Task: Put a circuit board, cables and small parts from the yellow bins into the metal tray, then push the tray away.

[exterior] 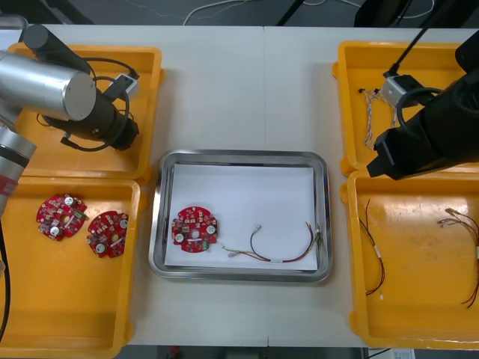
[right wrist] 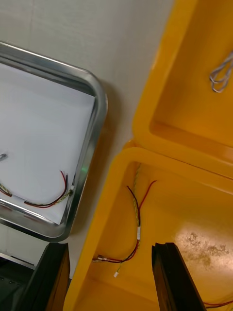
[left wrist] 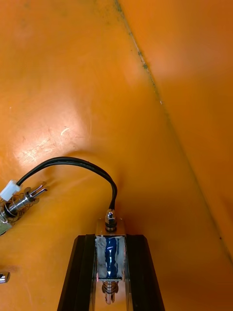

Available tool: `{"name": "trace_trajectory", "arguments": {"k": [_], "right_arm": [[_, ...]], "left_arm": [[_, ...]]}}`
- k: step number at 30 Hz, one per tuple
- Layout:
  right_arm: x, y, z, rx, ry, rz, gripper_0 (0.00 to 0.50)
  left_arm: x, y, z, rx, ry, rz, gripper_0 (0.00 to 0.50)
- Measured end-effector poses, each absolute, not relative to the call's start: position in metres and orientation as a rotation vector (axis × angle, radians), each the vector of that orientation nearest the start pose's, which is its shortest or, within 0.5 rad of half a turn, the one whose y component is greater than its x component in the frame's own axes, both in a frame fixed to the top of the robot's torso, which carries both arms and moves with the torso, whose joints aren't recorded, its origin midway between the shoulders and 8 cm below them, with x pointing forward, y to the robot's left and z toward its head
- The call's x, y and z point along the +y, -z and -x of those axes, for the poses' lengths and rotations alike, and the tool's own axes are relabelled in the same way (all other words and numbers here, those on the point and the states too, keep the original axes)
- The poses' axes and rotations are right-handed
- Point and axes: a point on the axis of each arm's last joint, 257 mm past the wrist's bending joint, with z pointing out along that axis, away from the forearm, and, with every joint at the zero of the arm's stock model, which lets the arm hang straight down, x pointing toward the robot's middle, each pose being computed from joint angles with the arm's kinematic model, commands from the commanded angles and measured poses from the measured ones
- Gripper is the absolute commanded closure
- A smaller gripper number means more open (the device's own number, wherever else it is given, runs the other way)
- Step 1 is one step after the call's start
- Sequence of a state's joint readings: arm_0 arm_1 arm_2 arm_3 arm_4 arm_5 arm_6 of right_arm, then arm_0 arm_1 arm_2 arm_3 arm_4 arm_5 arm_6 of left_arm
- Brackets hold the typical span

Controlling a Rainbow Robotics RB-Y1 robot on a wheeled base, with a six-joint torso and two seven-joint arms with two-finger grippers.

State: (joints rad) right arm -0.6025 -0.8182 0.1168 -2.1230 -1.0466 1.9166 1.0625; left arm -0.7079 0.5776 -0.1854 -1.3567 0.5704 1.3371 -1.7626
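Note:
My left gripper (left wrist: 110, 243) is down on the floor of the far-left yellow bin (exterior: 146, 63), shut on a small metal part (left wrist: 110, 255). A black cable (left wrist: 73, 163) loops from that part to a white plug. In the front view the left gripper (exterior: 129, 133) is at the end of the silver arm. My right gripper (right wrist: 111, 265) stands open above the near-right bin's (right wrist: 184, 204) inner corner, over a red and yellow cable (right wrist: 137, 228). The metal tray (exterior: 239, 157) holds a red circuit board (exterior: 194, 228) and a red and yellow cable (exterior: 281, 254).
Two more circuit boards (exterior: 61, 217) (exterior: 108, 233) lie in the near-left bin (exterior: 67, 314). The far-right bin (exterior: 352, 75) holds a twisted cable (exterior: 370, 120). More red and yellow cables (exterior: 464, 224) lie in the near-right bin. Other small metal parts (left wrist: 19, 201) lie beside my left fingers.

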Motion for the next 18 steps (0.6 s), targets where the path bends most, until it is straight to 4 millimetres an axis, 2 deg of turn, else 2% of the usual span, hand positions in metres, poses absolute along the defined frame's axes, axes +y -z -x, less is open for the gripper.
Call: {"name": "trace_trajectory", "arguments": {"k": [5, 10, 18], "right_arm": [[-0.248, 0.124, -0.411, 2.707, -0.113, 0.223, 0.000], [-0.270, 0.122, -0.420, 2.702, -0.114, -0.062, 0.000], [-0.297, 0.115, -0.434, 2.679, -0.114, -0.209, 0.000]], "left_arm": [[0.272, 0.212, -0.590, 2.454, -0.122, -0.595, 0.500], [0.270, 0.212, -0.589, 2.455, -0.113, -0.594, 0.500], [0.269, 0.210, -0.589, 2.454, -0.090, -0.585, 0.500]]}}
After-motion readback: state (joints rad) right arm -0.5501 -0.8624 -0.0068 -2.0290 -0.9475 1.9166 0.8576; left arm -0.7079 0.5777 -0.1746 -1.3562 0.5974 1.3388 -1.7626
